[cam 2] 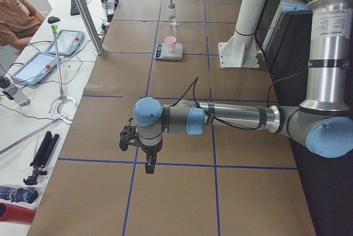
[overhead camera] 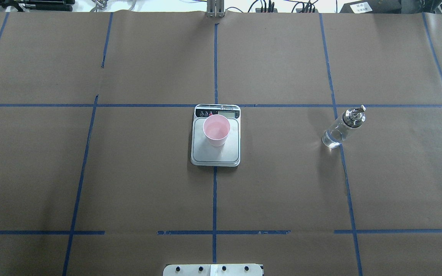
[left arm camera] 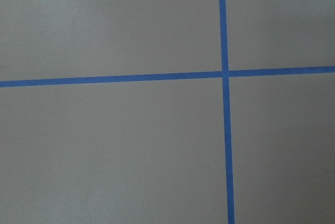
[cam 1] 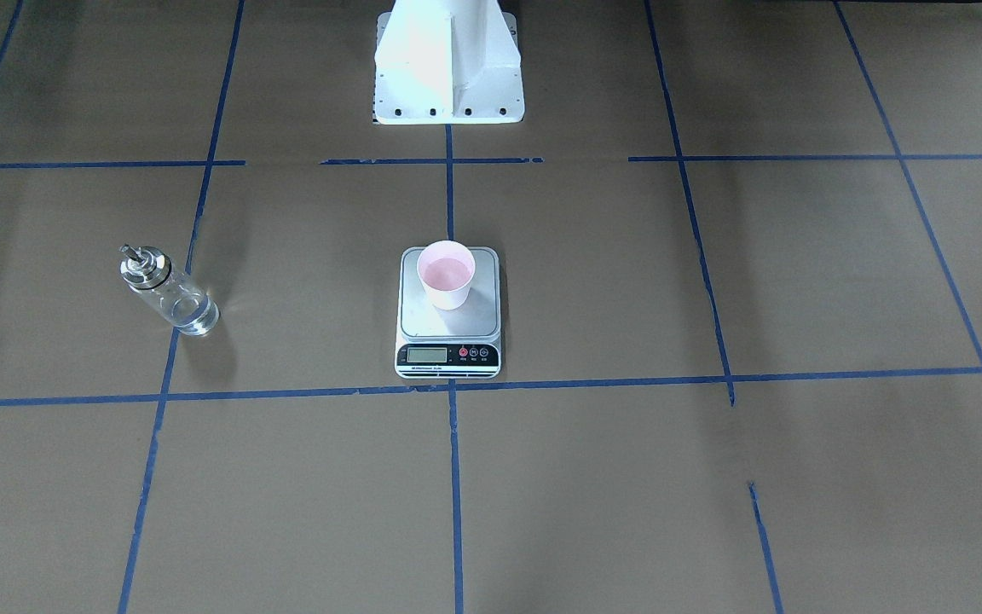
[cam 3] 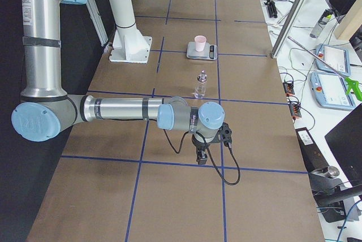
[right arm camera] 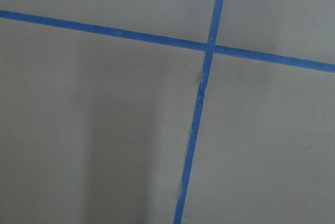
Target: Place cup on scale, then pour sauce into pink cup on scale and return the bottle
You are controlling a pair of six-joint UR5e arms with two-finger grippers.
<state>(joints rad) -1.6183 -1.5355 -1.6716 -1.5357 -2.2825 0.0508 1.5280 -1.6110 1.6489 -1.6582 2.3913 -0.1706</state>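
— Front view?
— Cup [cam 1: 446,275] is sitting on the scale [cam 1: 448,324]; bottle [cam 1: 169,292] is standing well apart.
— Overhead?
— Nothing is showing whether pouring is done.
— Side views?
— Left gripper [cam 2: 149,164] and right gripper [cam 3: 201,156] are hanging far off, holding nothing. Open or closed, I cannot tell.

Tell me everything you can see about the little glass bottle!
The bottle is small, round and clear glass, with a shiny silver cap and a thin spout on top. Clear liquid sits at its bottom. It stands upright on the brown table, beside a blue tape line, apart from the scale. Nothing holds it.
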